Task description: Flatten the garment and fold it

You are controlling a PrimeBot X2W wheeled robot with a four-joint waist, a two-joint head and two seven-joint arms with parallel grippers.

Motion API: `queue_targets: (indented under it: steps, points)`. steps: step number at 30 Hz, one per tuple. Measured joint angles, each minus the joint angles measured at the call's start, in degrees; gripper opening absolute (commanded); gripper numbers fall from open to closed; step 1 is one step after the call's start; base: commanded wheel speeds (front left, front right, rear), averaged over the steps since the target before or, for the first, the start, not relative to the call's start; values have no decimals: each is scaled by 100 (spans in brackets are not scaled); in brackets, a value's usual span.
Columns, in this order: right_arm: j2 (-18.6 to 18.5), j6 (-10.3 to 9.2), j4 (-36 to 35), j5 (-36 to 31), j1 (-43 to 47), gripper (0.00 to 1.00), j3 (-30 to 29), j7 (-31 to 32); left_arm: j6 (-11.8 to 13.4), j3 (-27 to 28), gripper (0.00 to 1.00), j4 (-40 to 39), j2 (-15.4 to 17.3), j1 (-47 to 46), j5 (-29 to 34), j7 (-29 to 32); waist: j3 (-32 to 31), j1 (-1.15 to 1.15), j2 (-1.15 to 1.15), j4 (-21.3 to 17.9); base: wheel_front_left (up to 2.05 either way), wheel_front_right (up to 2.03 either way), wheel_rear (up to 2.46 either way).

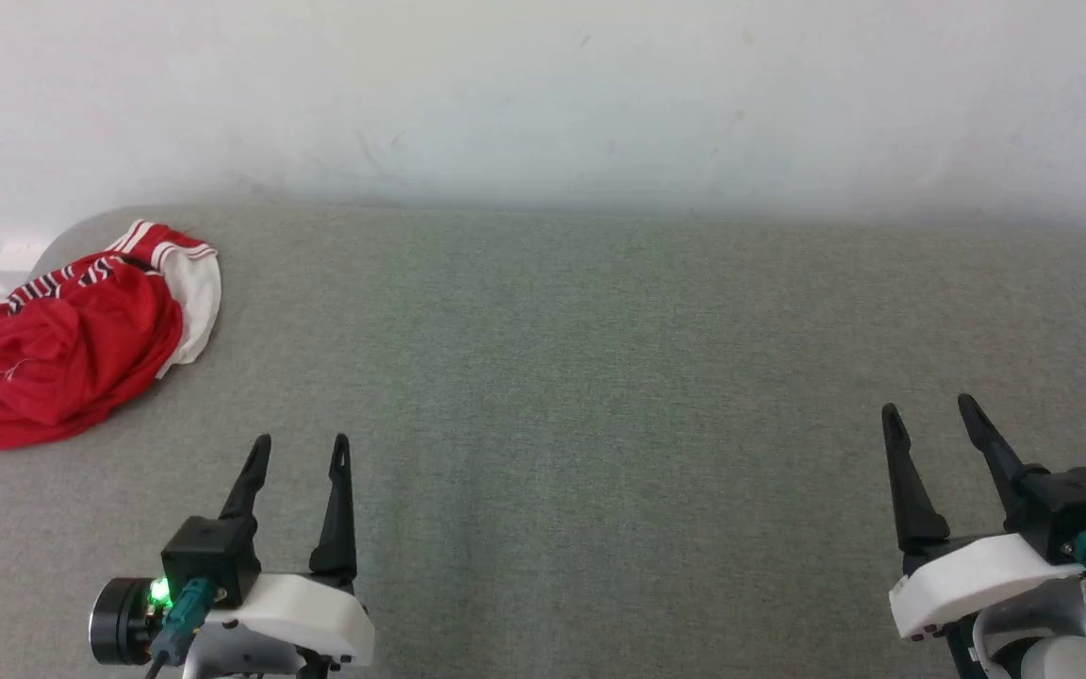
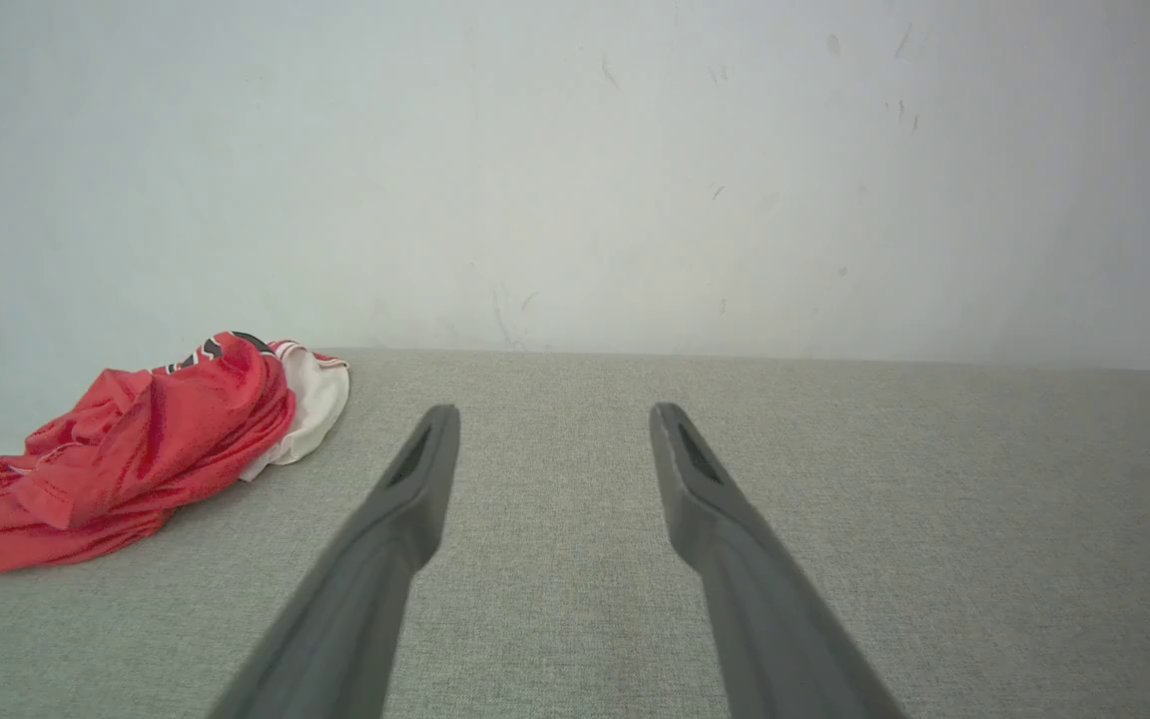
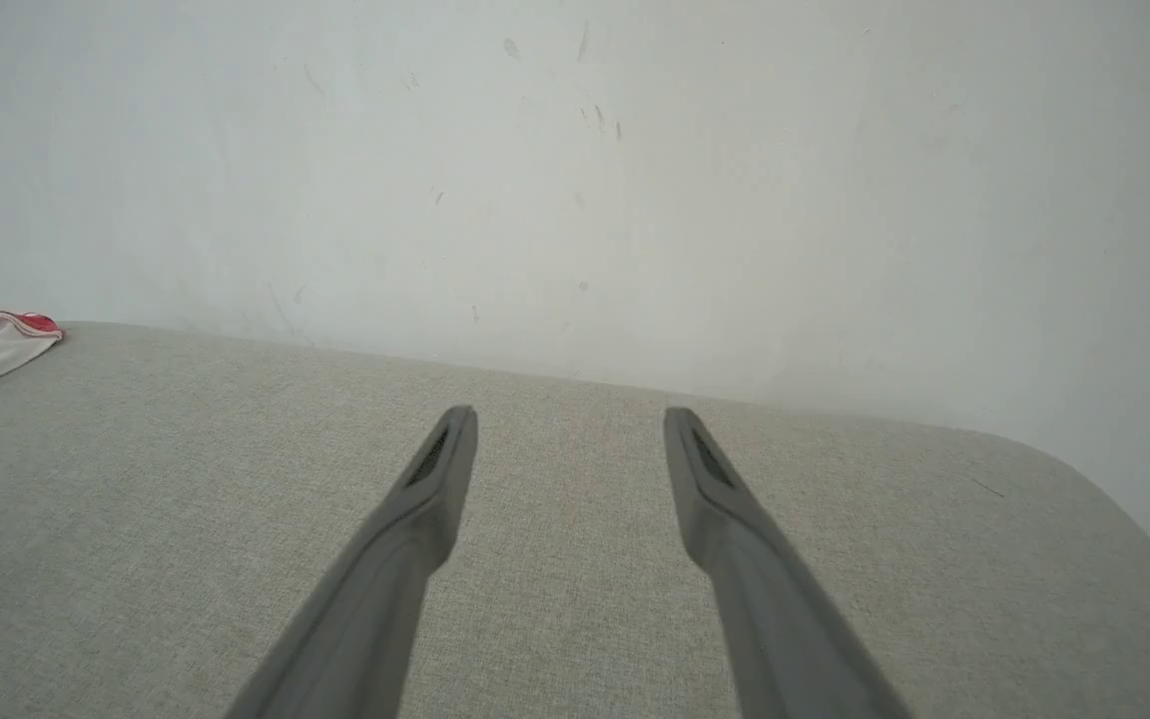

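**Jersey is balled up at the far left, so the left arm gets first go**

Nothing's started as far as I can tell. The garment [image 1: 72,349] sits in a crumpled red heap at the upper left of the head view, on the grey cloth surface [image 1: 600,377] right by its rounded corner, close to the wall [image 1: 543,94]. One white sleeve [image 1: 196,292] sticks out on the heap's right side, and the striped trim shows along the top.

The left gripper [image 1: 303,440] is at the lower left with its fingers spread wide and nothing between them. The right gripper [image 1: 928,405] at the lower right is the same: fingers apart and empty.

The key bit is that the heap lies up and to the left of the left gripper, near but not touching. The right one is well apart from it, across the whole surface. The heap's long axis looks diagonal, lower left to upper right. My guess is the left arm reaches over and drags it toward the middle before any flattening happens.
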Motion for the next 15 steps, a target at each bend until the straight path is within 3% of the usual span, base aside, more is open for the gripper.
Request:
queue_targets:
  steps: [15]
  points:
    - [1,0,127,-29,69,100,14,-190,1,-37,100,-14,-1,89,-147,-187,38,0,0,577,0,0,0]
